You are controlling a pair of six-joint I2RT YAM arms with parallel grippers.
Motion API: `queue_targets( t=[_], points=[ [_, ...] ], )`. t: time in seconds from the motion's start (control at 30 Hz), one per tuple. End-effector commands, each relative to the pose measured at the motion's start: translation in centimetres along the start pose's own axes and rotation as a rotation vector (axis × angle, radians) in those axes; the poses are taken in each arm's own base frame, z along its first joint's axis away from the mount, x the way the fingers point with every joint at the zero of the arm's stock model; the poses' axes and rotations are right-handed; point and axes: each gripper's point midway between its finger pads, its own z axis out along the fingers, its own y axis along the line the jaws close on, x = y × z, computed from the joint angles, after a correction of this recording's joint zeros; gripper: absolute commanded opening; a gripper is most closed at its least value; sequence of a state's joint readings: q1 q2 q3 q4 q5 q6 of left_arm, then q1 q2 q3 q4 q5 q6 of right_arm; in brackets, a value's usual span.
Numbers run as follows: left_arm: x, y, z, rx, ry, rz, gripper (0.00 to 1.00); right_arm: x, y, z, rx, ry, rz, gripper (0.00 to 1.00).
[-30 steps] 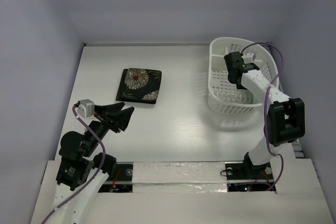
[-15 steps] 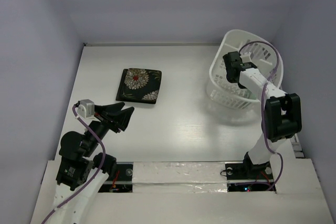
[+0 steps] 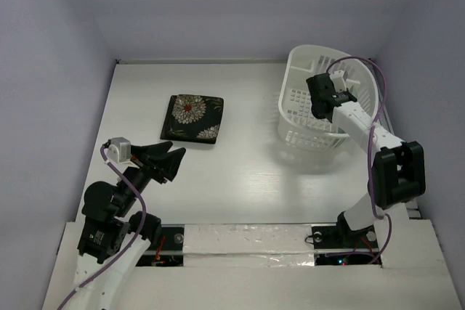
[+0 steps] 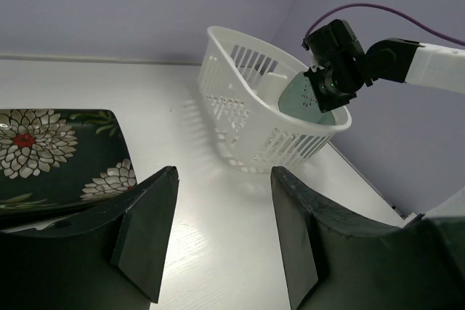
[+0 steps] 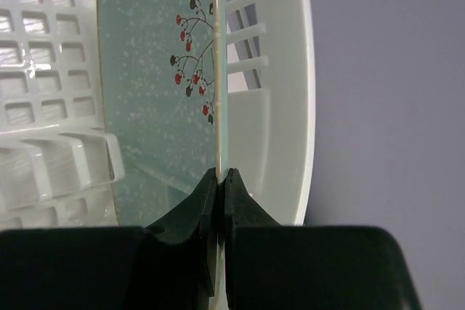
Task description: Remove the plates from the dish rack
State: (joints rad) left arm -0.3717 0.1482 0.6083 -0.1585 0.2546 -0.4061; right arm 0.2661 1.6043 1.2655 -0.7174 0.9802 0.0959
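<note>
The white dish rack point(image 3: 296, 133) stands at the table's right and looks tipped; it also shows in the left wrist view point(image 4: 240, 99). My right gripper point(image 3: 324, 96) reaches into it and is shut on the edge of the pale mint-green plate point(image 5: 156, 85), which stands on edge with a red-berry twig pattern; the jaws point(image 5: 220, 176) pinch its rim. The plate shows inside the rack in the left wrist view point(image 4: 296, 96). A black flowered plate point(image 3: 193, 117) lies flat on the table at left centre. My left gripper point(image 3: 171, 159) is open and empty, just near of that plate point(image 4: 51, 152).
Purple-grey walls close the table on the left, back and right. The rack sits close to the right wall point(image 3: 429, 70). A taped strip point(image 3: 254, 237) runs along the table's near edge by the arm bases.
My right gripper has moved up and left while holding the plate, and the rack has tipped and shifted left with it. The left arm has not moved.
</note>
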Motion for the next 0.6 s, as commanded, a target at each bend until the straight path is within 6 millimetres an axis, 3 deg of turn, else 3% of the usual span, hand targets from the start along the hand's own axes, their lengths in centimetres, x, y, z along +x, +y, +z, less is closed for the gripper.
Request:
queue_targets(
  t=[0.0,0.47,0.57],
  points=[
    [-0.4,-0.2,0.4,0.011,-0.016,-0.005,0.51,-4.4,-4.1,-2.8,0.092,-0.168,0.181,0.00],
    [-0.2,0.0,0.6,0.006,-0.010,-0.007,0.51,-5.7,-5.2,-6.0,0.099,-0.240,0.210,0.00],
    [-0.2,-0.1,0.6,0.007,-0.008,-0.009,0.51,-6.8,-7.5,-7.5,0.090,-0.276,0.302,0.00]
  ],
)
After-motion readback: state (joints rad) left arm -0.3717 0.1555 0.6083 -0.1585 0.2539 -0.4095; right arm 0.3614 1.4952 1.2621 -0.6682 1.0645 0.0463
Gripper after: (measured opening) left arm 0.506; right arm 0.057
